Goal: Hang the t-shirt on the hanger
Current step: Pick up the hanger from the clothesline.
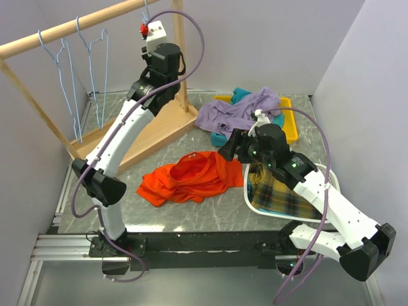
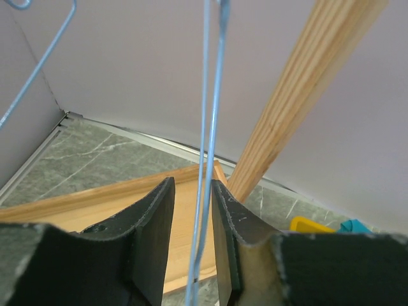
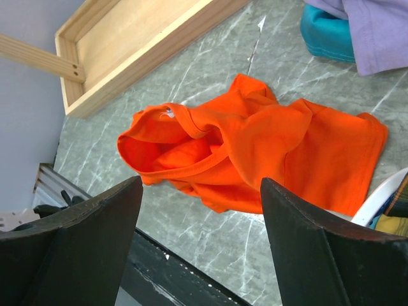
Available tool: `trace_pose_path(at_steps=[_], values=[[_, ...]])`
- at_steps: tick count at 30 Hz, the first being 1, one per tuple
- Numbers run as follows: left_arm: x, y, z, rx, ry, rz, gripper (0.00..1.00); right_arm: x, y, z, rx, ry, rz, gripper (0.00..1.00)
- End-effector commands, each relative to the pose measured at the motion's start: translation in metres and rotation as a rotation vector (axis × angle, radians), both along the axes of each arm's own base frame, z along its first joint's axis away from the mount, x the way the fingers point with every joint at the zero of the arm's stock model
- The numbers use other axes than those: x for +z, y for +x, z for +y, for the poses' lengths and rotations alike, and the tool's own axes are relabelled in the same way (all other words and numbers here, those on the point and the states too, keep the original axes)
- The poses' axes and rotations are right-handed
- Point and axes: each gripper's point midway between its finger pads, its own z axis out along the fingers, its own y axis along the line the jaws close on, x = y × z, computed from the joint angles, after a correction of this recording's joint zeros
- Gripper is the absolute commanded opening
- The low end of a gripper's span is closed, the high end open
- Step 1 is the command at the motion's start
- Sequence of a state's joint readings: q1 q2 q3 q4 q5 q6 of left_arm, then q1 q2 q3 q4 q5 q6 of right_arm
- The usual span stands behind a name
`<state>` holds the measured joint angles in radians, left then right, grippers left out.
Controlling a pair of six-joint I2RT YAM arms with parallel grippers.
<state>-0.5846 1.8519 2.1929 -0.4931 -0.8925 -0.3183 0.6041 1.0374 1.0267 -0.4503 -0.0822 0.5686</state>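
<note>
The orange t-shirt lies crumpled on the marble table, neck opening toward the left. My right gripper hovers just right of it and above it, open wide with nothing between its fingers. My left gripper is raised to the wooden rail. Its jaws stand narrowly apart around the doubled light-blue wire of the hanger, which hangs from the rail. The wire runs close to the right finger, and a gap shows on the left side.
Two more blue hangers hang on the wooden rail. The rack's post and base tray stand behind the shirt. A lavender garment lies over a yellow tray. A white basket holds plaid cloth.
</note>
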Motion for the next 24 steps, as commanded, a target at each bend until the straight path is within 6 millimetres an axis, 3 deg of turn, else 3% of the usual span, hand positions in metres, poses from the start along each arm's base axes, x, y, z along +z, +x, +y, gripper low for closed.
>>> trace_pose_path(at_steps=[1, 11, 21, 24], values=[[0.026, -0.011, 0.018, -0.032, -0.026, -0.032, 0.36, 0.021, -0.002, 0.0, 0.007, 0.038, -0.046, 0.82], [0.023, 0.004, 0.032, -0.14, -0.007, 0.013, 0.43, 0.024, 0.0, 0.003, 0.015, 0.036, -0.045, 0.82], [0.017, 0.007, 0.045, -0.21, -0.005, 0.03, 0.33, 0.023, 0.002, 0.006, 0.022, 0.041, -0.043, 0.83], [0.014, 0.011, 0.045, -0.221, 0.005, 0.044, 0.26, 0.022, 0.002, 0.006, 0.021, 0.039, -0.041, 0.83]])
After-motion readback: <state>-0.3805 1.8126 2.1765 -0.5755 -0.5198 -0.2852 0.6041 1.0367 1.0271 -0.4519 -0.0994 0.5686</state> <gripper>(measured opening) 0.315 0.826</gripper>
